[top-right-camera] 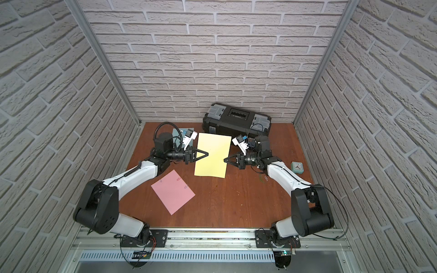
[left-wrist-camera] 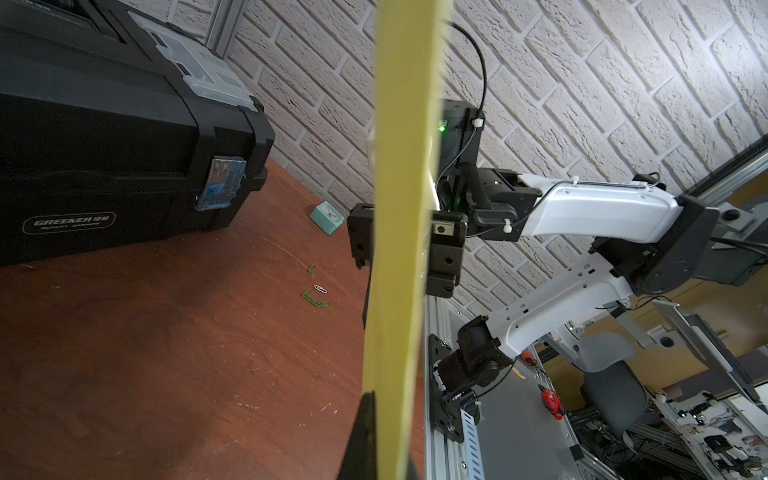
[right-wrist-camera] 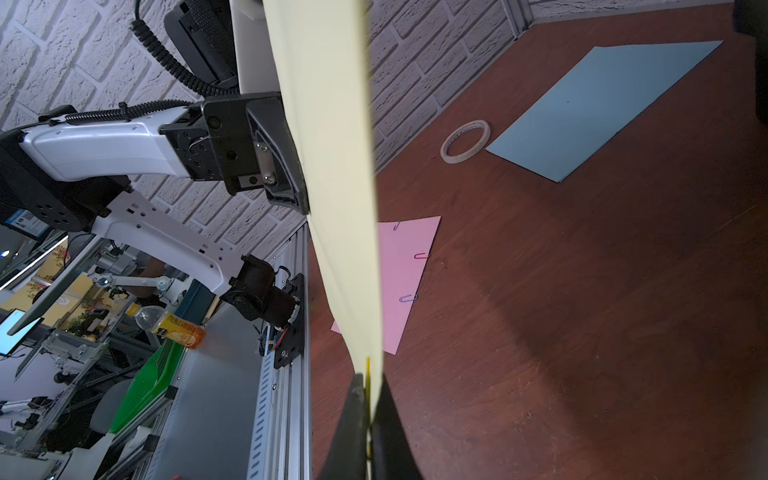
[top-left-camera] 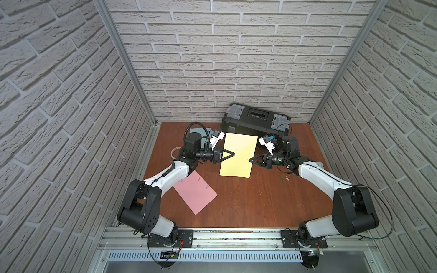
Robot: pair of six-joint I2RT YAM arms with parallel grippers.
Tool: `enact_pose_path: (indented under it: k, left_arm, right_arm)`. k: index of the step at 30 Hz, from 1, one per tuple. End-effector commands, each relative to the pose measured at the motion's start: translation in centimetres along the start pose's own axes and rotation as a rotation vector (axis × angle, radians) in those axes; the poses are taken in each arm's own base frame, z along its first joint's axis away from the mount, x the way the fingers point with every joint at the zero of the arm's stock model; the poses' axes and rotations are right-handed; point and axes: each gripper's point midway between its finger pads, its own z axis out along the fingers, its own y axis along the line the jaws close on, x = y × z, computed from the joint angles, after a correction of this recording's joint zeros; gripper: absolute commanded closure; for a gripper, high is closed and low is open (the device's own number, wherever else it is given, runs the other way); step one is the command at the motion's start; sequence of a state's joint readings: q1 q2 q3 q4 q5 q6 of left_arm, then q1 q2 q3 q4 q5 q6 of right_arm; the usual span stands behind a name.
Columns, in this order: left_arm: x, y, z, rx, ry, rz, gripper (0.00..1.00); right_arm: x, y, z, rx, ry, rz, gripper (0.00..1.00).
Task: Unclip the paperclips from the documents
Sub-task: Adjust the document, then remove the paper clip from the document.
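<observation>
Pale yellow sheet [top-left-camera: 237,154] with a brighter yellow paperclip [right-wrist-camera: 368,365]. At its seven o'clock, a pink sheet [top-left-camera: 195,193] bearing a blue paperclip [right-wrist-camera: 408,298] and a red paperclip [right-wrist-camera: 422,255]. Also pictured: light blue sheet [right-wrist-camera: 602,108], green paperclips [left-wrist-camera: 316,300], teal clock [top-right-camera: 297,167], black toolbox [top-left-camera: 256,119] with grey latches, red-brown wood-grain tabletop [top-left-camera: 248,208], white brick-pattern walls [top-left-camera: 212,59].

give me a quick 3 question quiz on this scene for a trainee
1. True or false: paperclips are clipped on the pink sheet.
2. Which sheet do the left gripper and right gripper hold up between them? A pink, B yellow, C light blue.
3. Fill in: the loose paperclips lie on the table beside the ___ arm.
Key: 1 true; 2 B, the yellow sheet; 3 the right arm.
</observation>
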State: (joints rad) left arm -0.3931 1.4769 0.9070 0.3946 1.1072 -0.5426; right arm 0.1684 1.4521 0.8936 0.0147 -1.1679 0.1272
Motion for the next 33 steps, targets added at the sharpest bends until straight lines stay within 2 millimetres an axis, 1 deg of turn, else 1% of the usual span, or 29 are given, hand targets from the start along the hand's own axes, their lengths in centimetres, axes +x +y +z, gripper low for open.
enact_pose_path:
  k: [1,20,33]
  left_arm:
    - [-1.24,-1.03,-0.63,0.001,-0.027,0.074,1.00]
    - [-1.62,-0.91,-1.36,-0.024,-0.044,0.089,1.00]
    - [-1.56,-0.90,-1.42,-0.028,-0.044,0.090,1.00]
  right_arm:
    - [-1.20,0.86,-0.22,-0.014,-0.018,-0.044,0.94]
    - [-0.75,0.50,-0.32,0.020,-0.002,-0.033,0.91]
    - [-0.54,0.35,-0.45,0.038,0.003,-0.032,0.91]
